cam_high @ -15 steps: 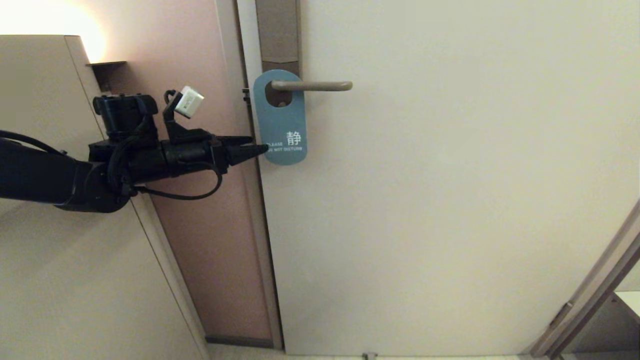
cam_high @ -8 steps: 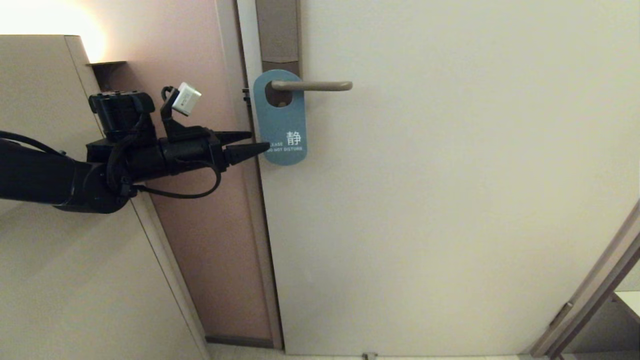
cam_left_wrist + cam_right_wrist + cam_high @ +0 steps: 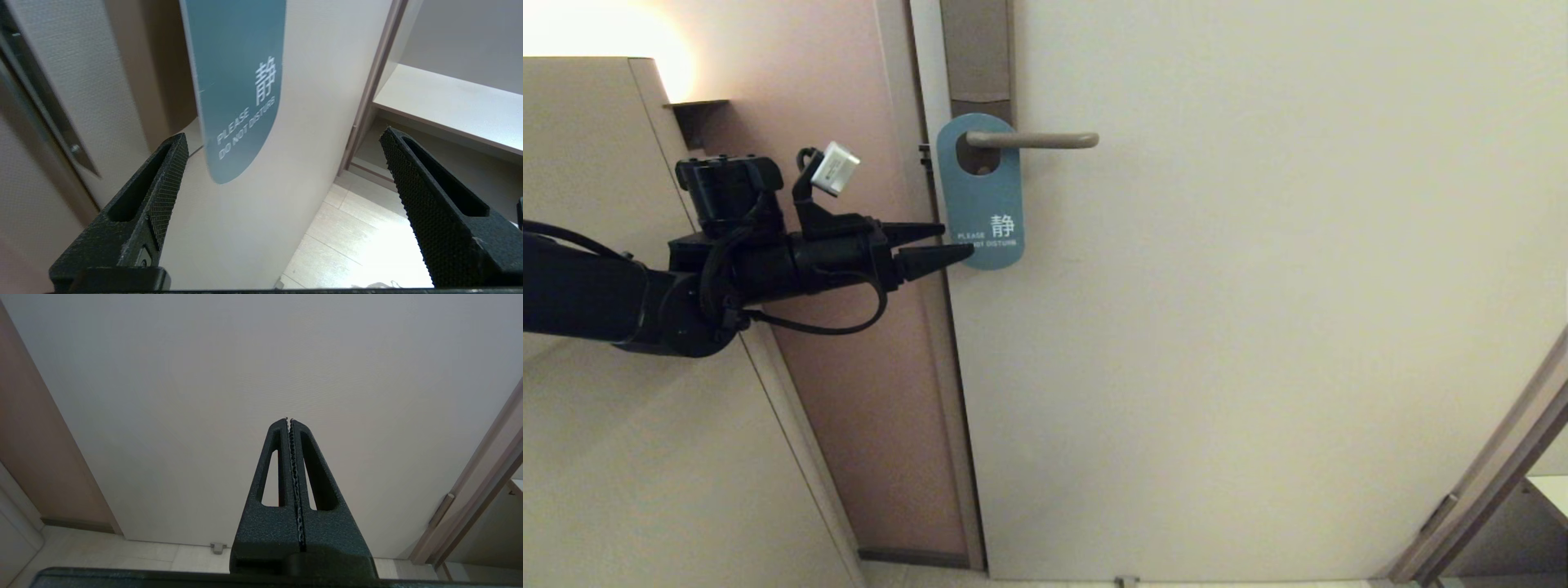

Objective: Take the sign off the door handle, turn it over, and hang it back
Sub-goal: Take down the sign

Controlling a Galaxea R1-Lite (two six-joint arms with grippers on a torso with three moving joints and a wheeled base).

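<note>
Looking from the head: left gripper reaches level toward the blue sign's lower corner, jaws spread; sign hangs on the door handle.
Left wrist: fingers stand wide; sign hangs between them, untouched.
Right wrist: right gripper faces the door, jaws pressed together, holding nothing.

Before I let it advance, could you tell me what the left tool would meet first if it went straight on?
Most likely the lower end of the sign: the open left tool points at it from the door's edge side. How near the door behind lies is unclear.
</note>
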